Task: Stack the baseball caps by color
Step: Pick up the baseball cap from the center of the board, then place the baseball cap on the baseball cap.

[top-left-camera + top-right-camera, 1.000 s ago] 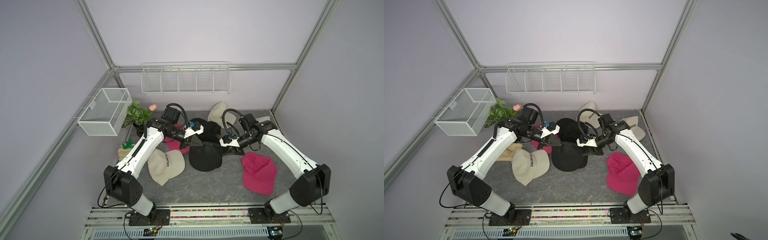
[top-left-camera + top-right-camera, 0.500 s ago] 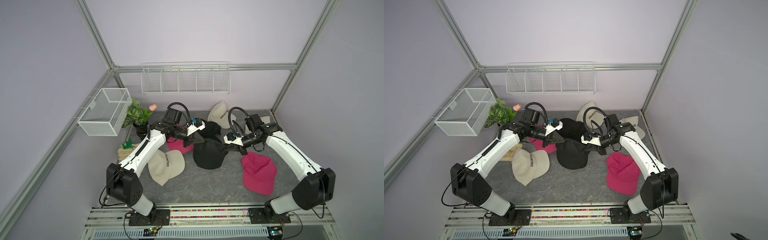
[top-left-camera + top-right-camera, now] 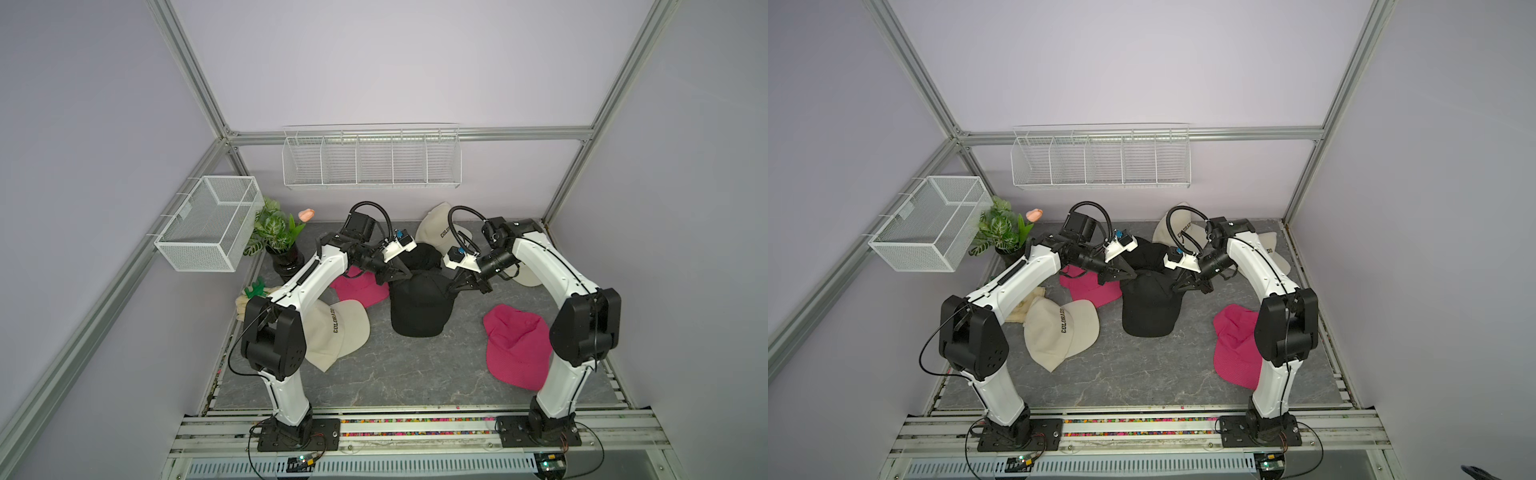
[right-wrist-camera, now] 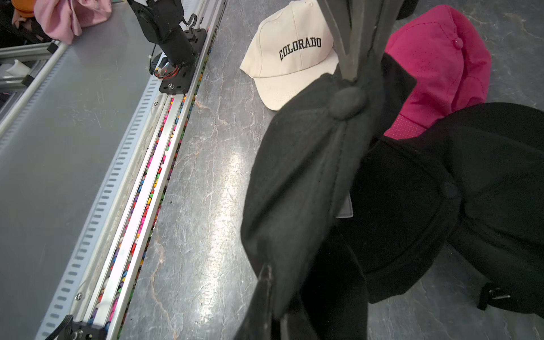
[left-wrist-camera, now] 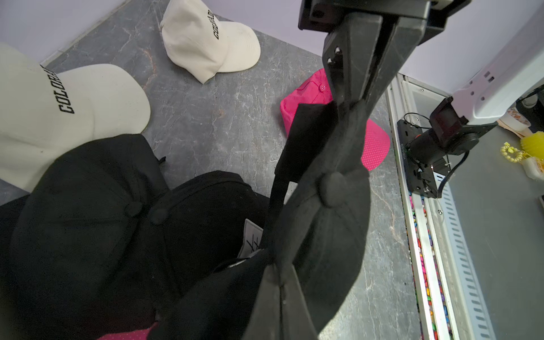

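**Grey worktop: one black cap strung between both arms, pile just behind**

Top views. Grey stone-pattern worktop (image 3: 395,374), lilac walls, frame cell. Left end effector (image 3: 401,275) and right end effector (image 3: 457,284) face each other over the middle. Each is clenched on an opposite side of the held black cap (image 3: 419,307). The crown spans the two grips and the brim hangs toward the robot bases. So the cap's long axis runs front to back and the grip line runs side to side. The black pile (image 3: 419,257) sits just behind, toward the back wall, its edge overlapped by the held cap in both top views. Cannot tell whether the brim touches the worktop. Neither arm looks nearer the pile.

Left wrist. Own jaws, low in frame, are pressed together on crown fabric. The right end effector across from them is shut on the far side. The top button (image 5: 334,188) sits between the two grips. Two more black crowns lie side by side next to the held cap and lower, resting on the worktop.

Right wrist. Same cap from the opposite side, pinched at both ends. The pile is beside it and below. A cream COLORADO cap (image 4: 288,59) and a pink cap (image 4: 441,59) lie beyond.

Judgement: the move probably turns on a short carry backward and down, with both arms travelling together. The pile's brim direction is not readable.
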